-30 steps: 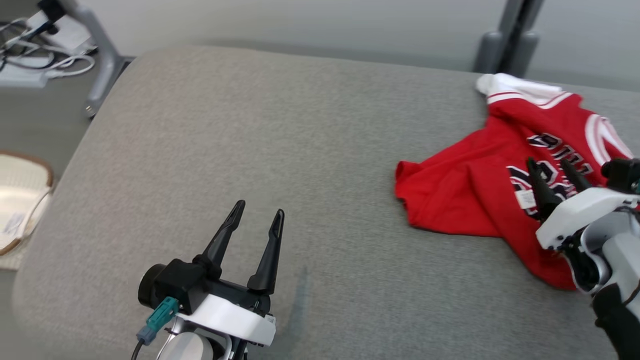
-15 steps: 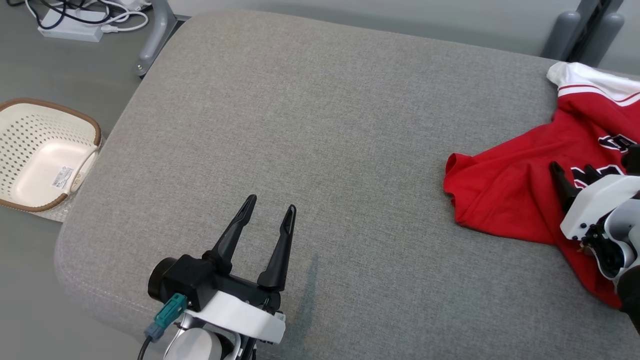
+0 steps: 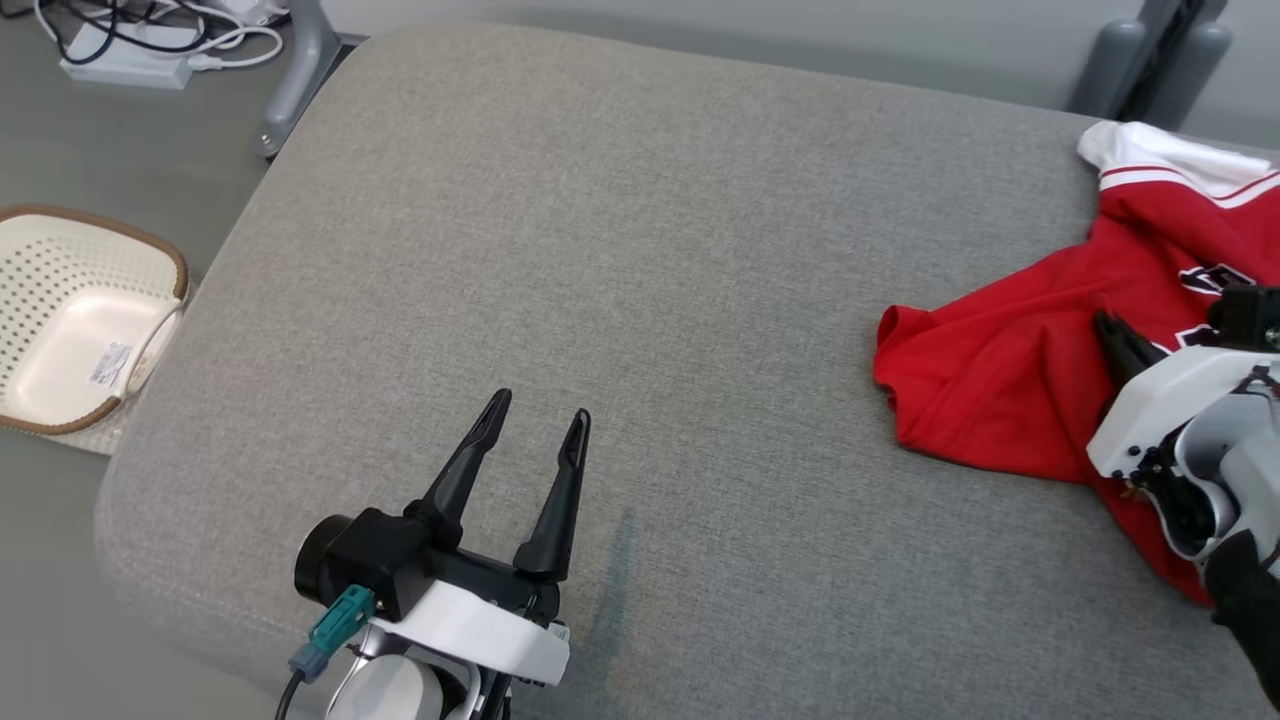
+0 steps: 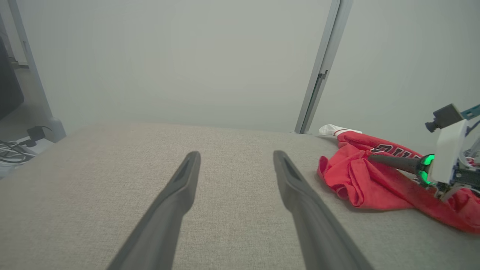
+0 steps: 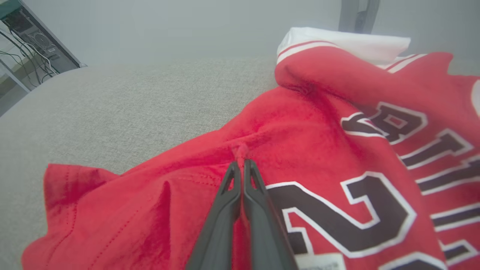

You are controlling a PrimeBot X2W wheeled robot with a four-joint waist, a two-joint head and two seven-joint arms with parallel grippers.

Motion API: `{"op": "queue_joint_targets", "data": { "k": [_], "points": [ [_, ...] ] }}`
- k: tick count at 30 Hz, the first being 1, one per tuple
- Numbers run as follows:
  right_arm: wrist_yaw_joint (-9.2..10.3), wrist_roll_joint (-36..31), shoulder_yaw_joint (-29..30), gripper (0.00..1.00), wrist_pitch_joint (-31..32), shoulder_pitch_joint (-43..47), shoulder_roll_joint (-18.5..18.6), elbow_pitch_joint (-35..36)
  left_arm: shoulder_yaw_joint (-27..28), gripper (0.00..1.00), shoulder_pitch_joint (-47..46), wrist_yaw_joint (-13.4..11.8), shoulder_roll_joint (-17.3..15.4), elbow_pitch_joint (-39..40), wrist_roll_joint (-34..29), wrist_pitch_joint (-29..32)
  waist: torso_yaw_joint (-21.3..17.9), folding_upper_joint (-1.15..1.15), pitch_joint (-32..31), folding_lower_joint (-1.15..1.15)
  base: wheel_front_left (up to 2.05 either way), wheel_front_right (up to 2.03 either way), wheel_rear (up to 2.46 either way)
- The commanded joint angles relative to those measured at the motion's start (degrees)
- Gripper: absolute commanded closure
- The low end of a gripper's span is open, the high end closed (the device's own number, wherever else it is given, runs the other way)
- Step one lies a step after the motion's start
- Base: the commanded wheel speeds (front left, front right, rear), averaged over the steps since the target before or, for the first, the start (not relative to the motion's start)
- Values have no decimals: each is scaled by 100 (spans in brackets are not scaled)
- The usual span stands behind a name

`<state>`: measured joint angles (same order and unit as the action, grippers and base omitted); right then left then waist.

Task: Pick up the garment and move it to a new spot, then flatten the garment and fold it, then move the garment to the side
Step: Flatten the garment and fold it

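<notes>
Right pincer [image 5: 240,163] just snapped shut and is now pinching a small ridge of the red jersey [image 3: 1000,400], which is lying at 3 o'clock on the grey surface [image 3: 600,250]. Probably ready for lifting. Left pincer [image 3: 535,420] idling wide open, empty, at 7 o'clock.

You have the garment [image 3: 1000,400] lying at the cushion's [image 3: 650,250] right edge, towards its far right corner, with the right gripper [image 5: 239,165] on it from the near side. Your left gripper [image 3: 540,405] hangs over the near edge, left of the middle. Off the left edge, on the floor, sits a basket [image 3: 60,270] (a power strip [image 3: 120,68] lies beyond the far left corner). Two posts [image 3: 1150,60] stand behind the far right corner.
</notes>
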<state>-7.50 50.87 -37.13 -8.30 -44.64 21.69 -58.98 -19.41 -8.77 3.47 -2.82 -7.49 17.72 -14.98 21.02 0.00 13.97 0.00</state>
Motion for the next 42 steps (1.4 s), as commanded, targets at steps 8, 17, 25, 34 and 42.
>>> {"op": "queue_joint_targets", "data": {
  "k": [8,17,25,34,42],
  "points": [
    [2,597,-717,100,-310,527,-1,1075,179,0,60,32,-21,-60,-61,-21,-356,0,-447,0,0,0,0],
    [1,1840,-1854,100,83,1384,362,3237,412,0,283,55,-22,-105,-113,-21,-717,0,-892,0,0,0,0],
    [1,2284,-2322,100,48,1578,418,4129,541,0,339,65,-23,-89,-113,-21,-796,0,-1014,0,0,0,0],
    [1,2284,-2934,100,-84,1212,-234,4087,636,0,376,-26,-22,-57,-172,-20,-672,0,-1086,0,0,0,0],
    [1,1863,-3484,0,75,1131,-683,2917,661,0,451,11,-21,-77,-175,-20,-593,0,-1149,0,0,0,0]
  ]
}}
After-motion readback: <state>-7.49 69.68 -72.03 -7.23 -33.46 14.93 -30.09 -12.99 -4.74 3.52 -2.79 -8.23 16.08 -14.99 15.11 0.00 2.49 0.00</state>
